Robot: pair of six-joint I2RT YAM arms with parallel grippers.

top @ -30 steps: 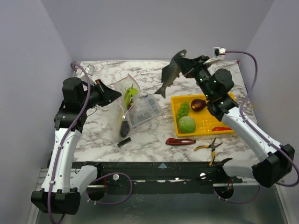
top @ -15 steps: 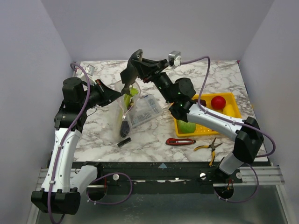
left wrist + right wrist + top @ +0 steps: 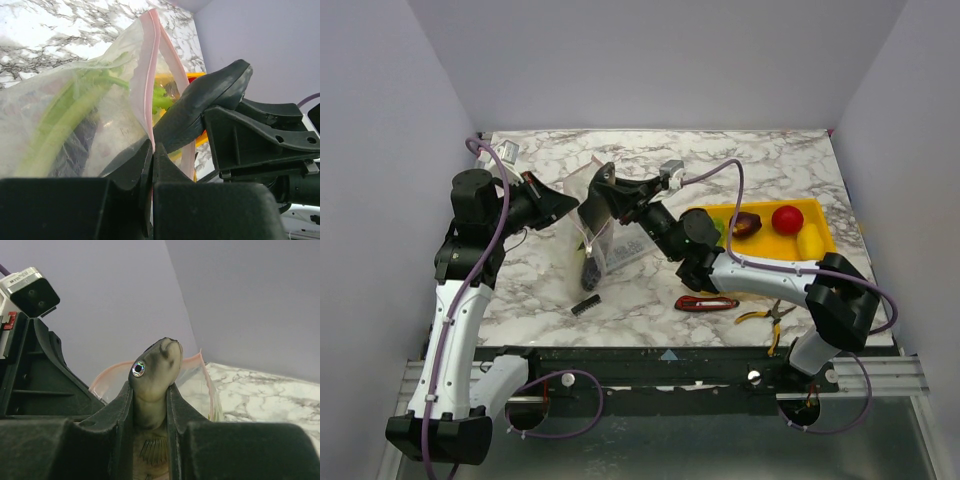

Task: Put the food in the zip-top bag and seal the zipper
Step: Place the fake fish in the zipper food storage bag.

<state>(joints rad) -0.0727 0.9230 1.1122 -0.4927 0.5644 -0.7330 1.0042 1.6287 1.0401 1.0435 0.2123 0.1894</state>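
Grey toy fish pinched betw. R fingers (at zip-top bag mouth); L fingers clamp bag rim.

The zip-top bag was thin, clear, crinkled, glossy plastic. The toy fish looked matt grey and rubbery, with a shiny eye. The right end effector was matt black plastic, and the surface was smooth and marble-patterned.

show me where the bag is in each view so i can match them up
Top external: the bag stands left of centre, on the table.
Left wrist: the bag fills the left and centre, its mouth edge pinched in the left gripper.
Right wrist: the bag is at centre right, behind the fish.
Shared landmark: the pink zipper along its mouth.
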